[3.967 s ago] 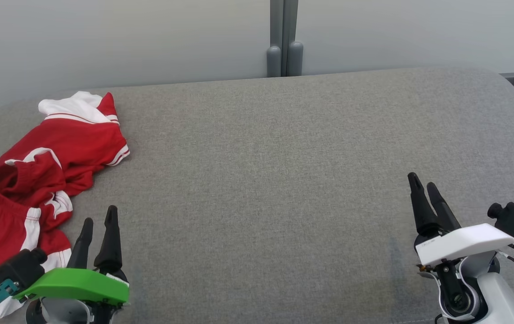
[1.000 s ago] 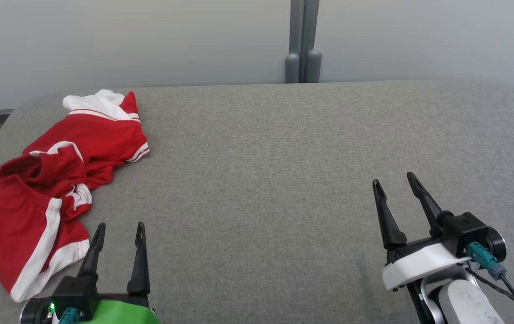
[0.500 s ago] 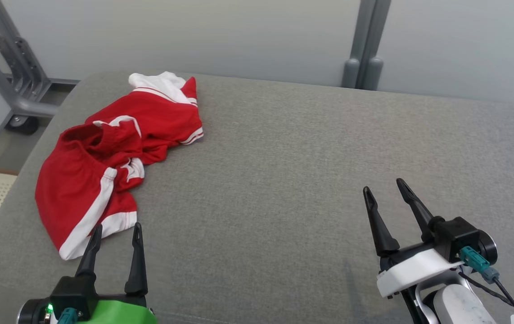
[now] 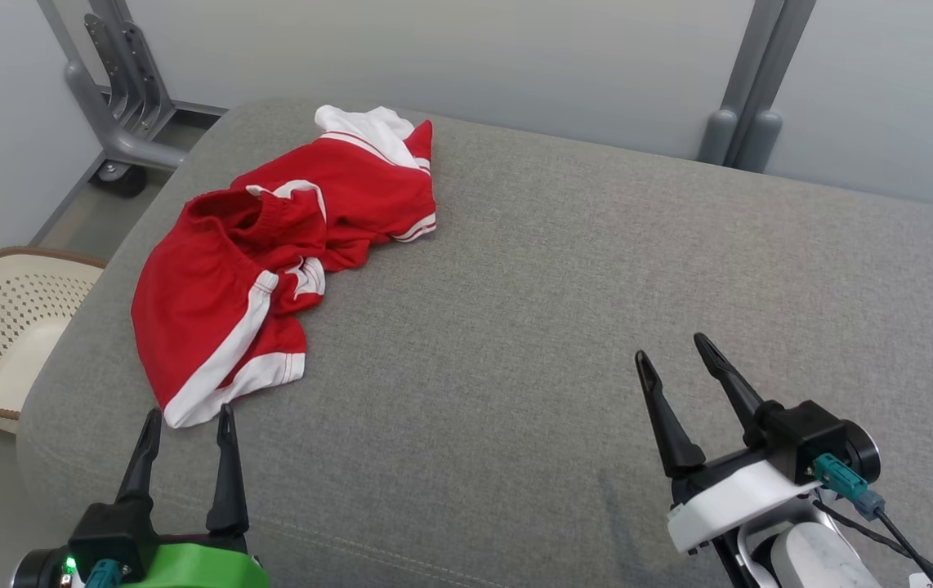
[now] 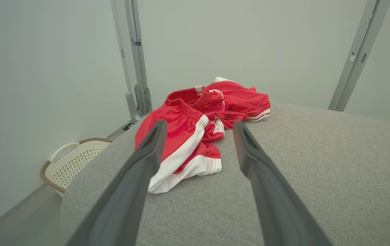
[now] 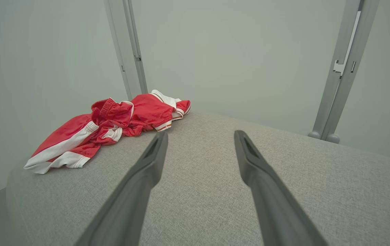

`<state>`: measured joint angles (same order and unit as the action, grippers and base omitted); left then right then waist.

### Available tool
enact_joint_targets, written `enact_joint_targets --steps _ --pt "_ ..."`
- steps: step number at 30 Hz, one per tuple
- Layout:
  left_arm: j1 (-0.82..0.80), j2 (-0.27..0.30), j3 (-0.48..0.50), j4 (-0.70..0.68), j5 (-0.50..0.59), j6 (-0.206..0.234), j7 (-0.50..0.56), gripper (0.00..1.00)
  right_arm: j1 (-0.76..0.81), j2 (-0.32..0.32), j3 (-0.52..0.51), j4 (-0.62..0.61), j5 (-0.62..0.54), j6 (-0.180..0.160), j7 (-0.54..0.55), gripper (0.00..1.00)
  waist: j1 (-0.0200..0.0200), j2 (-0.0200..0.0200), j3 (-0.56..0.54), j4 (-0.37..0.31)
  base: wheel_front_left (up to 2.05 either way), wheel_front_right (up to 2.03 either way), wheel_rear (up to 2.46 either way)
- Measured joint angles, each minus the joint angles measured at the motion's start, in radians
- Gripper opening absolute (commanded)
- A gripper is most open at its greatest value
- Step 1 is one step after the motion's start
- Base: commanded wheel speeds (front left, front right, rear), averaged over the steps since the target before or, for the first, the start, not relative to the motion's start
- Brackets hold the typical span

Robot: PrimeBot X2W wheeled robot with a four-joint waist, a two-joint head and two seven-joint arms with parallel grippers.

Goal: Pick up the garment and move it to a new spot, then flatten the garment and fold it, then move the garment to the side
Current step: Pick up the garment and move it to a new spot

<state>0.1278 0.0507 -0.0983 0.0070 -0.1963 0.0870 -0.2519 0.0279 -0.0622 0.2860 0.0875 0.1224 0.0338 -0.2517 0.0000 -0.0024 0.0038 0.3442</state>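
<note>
The garment [image 4: 246, 269] is a pair of red shorts with white side stripes, lying crumpled on the far left of the grey padded table [image 4: 564, 310]. It also lies ahead in the left wrist view as a rumpled garment [image 5: 195, 123], and off to the left in the right wrist view as the same garment [image 6: 113, 126]. My left gripper [image 4: 187, 416] stands open just short of the garment's near white hem, holding nothing. At the lower right, my right gripper [image 4: 671, 347] is open and empty, far from the cloth.
A cream perforated laundry basket [image 4: 1, 327] sits on the floor off the table's left edge. A grey metal frame with a wheel [image 4: 119, 122] stands behind the left corner, and a grey post [image 4: 748, 90] rises behind the table. The table's left edge is close to the garment.
The camera has swung left, so the garment now sits nearer the picture's middle and the basket has come into view. Both grippers stay open; the left fingertips are now close to the hem.
</note>
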Motion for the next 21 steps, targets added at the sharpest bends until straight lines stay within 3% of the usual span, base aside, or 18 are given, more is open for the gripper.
enact_joint_targets --steps 9,21 --pt "-0.011 -0.001 0.022 0.014 -0.013 0.000 0.000 1.00 -0.023 -0.001 -0.002 0.001 -0.009 0.001 0.000 1.00 0.0000 0.0000 0.033 -0.036 0.00 0.00 0.00" --pt "-0.249 0.055 0.092 0.104 -0.040 0.000 0.068 1.00 -0.098 -0.036 -0.004 -0.022 -0.045 0.013 0.000 1.00 0.0000 0.0000 0.104 -0.089 0.00 0.00 0.00"
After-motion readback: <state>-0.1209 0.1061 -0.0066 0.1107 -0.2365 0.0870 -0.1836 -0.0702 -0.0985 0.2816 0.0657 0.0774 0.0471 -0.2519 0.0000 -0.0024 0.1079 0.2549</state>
